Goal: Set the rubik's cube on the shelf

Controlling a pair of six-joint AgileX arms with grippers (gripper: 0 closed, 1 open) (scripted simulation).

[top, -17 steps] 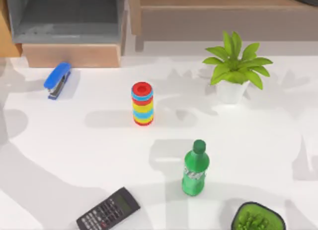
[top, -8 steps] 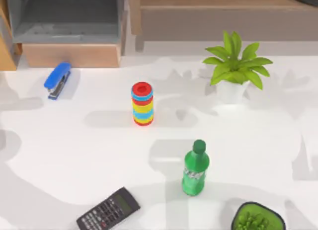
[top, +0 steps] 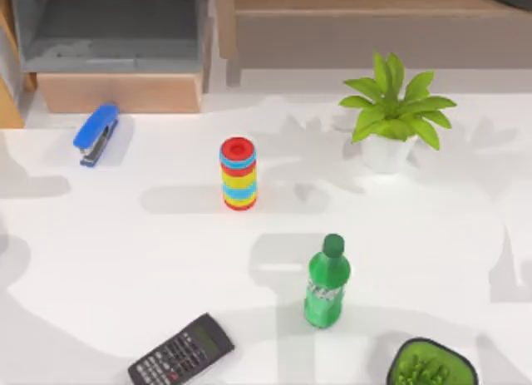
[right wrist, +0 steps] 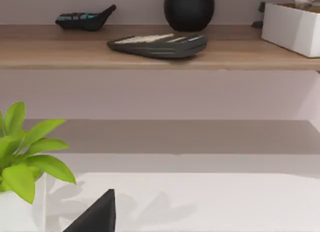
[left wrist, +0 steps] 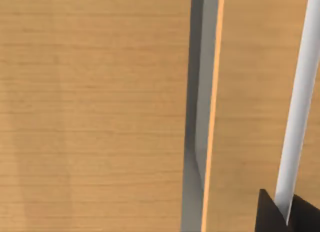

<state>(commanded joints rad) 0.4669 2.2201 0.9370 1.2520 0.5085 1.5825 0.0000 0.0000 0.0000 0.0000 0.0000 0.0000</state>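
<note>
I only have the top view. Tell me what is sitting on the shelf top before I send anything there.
Observer: In the right wrist view, the shelf carries a flat dark keyboard near its front edge.
Operator: Say what is behind it.
Observer: A round black vase stands behind the keyboard, further back.
Operator: Check the rest of the board.
Observer: A white box sits to one side of the keyboard and a dark handset lies to the other, with bare wood between them.

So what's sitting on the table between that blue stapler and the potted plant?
In the top view, the striped ring stack stands between the blue stapler and the potted plant, slightly nearer the camera than both.
</note>
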